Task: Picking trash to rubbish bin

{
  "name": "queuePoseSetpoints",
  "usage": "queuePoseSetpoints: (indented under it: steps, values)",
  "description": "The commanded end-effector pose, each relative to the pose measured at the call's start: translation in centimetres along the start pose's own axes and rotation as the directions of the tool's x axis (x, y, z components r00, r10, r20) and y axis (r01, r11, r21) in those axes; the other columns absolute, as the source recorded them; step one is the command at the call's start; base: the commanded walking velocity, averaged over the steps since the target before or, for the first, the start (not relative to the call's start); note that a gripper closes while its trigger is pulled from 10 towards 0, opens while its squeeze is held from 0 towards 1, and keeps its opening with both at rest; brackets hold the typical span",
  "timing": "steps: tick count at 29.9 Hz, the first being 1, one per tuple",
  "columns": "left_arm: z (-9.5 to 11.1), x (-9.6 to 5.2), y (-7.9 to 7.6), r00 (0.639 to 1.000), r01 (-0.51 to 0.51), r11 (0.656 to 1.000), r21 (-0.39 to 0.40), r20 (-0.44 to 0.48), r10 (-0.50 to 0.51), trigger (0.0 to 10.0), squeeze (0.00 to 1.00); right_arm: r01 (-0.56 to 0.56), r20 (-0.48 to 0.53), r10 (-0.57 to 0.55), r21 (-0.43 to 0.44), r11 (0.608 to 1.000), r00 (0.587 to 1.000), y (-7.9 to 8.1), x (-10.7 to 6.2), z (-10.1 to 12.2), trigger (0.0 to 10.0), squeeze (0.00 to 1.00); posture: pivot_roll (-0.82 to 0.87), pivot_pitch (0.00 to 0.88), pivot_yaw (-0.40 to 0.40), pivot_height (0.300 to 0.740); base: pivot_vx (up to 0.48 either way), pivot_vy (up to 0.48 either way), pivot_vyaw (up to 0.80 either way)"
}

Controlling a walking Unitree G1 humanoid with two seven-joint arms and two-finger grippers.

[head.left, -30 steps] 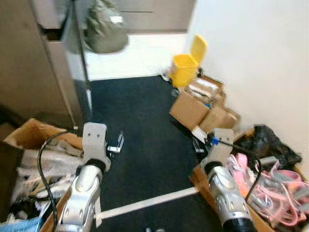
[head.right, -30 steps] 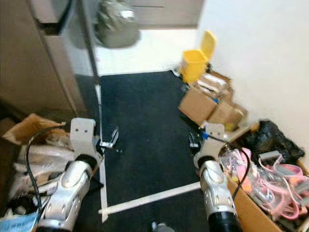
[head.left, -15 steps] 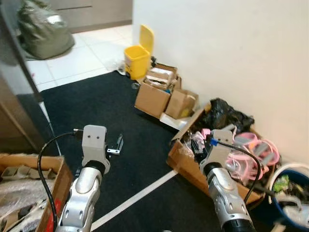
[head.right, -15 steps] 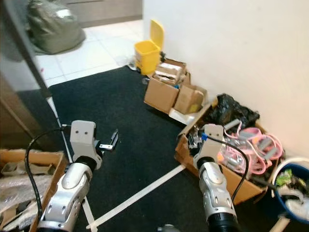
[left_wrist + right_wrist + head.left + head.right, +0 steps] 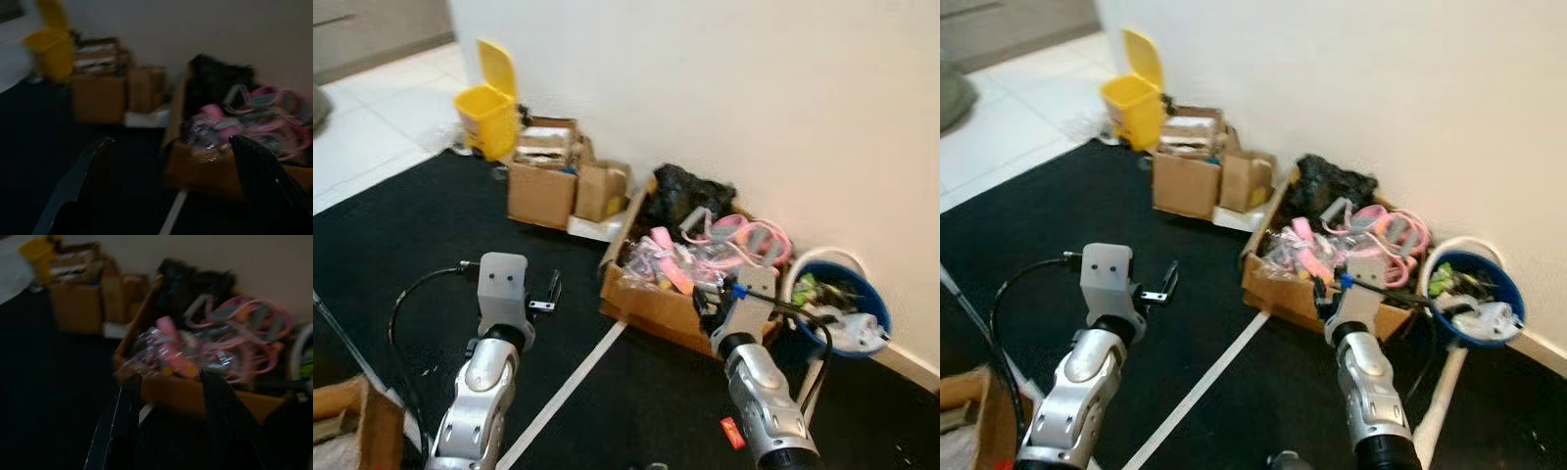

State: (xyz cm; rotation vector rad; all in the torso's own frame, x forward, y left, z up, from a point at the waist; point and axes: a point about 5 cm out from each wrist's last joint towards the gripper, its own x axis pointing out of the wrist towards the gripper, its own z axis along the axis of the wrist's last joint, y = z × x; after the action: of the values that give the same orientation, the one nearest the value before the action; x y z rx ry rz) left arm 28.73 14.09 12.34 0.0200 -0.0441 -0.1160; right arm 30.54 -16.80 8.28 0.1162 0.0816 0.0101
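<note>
Both silver arms reach forward at equal height; left end effector (image 5: 171,191) and right end effector (image 5: 166,426) hold fingers spread, empty.

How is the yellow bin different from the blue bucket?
The yellow bin is boxy with a lid flipped up, while the blue bucket is round with a white rim and has no lid on it. The yellow bin stands at the far end of the row of boxes, on the robot's left; the blue bucket stands at the near end, by the right arm. Both stand against the white wall.
</note>
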Motion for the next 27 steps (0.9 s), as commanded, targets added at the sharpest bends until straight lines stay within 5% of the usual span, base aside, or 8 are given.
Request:
queuePoseSetpoints:
  steps: [1,9,27]
  values:
    - [-0.4,-0.2,0.2,1.000,0.011,1.000,0.006,-0.022,-0.011,10.0,0.00,0.021,-0.004,-0.021,0.012,1.000,1.000,-0.2,-0.3,-0.3,10.0,0.00,0.04,0.136,-0.006,0.740,0.000,0.000,-0.80]
    - [0.2,0.9,0.3,0.998,0.055,0.998,0.025,-0.015,-0.055,10.0,0.00,0.068,0.004,-0.068,0.033,0.997,0.998,-0.7,-0.6,-0.5,10.0,0.00,0.04,0.128,0.039,0.740,0.000,0.000,-0.80]
    - [0.0,0.6,0.2,0.999,0.041,0.999,-0.029,-0.028,-0.042,10.0,0.00,0.054,-0.003,-0.054,0.013,0.998,0.999,-0.9,-0.4,-0.4,10.0,0.00,0.05,0.136,0.016,0.740,0.000,0.000,-0.80]
